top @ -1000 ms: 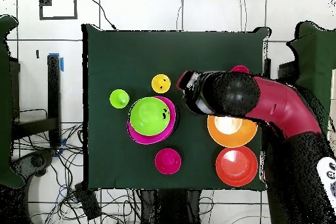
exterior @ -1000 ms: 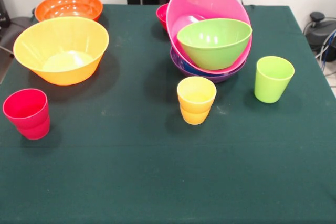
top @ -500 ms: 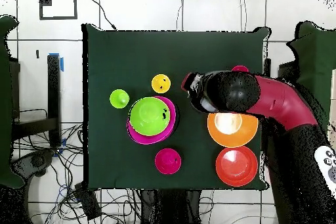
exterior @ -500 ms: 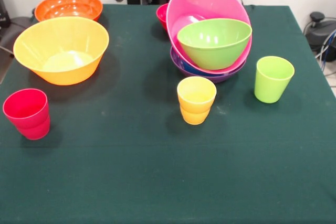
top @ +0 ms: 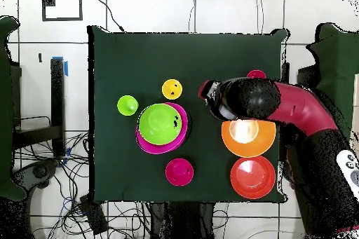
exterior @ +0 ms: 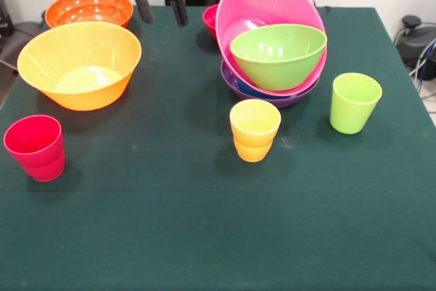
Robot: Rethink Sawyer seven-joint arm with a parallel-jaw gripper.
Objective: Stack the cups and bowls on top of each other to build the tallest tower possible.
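Only from the front, the claw (exterior: 159,5) shows spread, empty fingers beside the light orange bowl (exterior: 79,63).

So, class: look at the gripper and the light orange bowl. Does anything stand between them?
Nothing visible does. The gripper hangs open above bare cloth between the light orange bowl and the tower. The red-orange bowl sits behind the light orange one, off to the side, not in the path.
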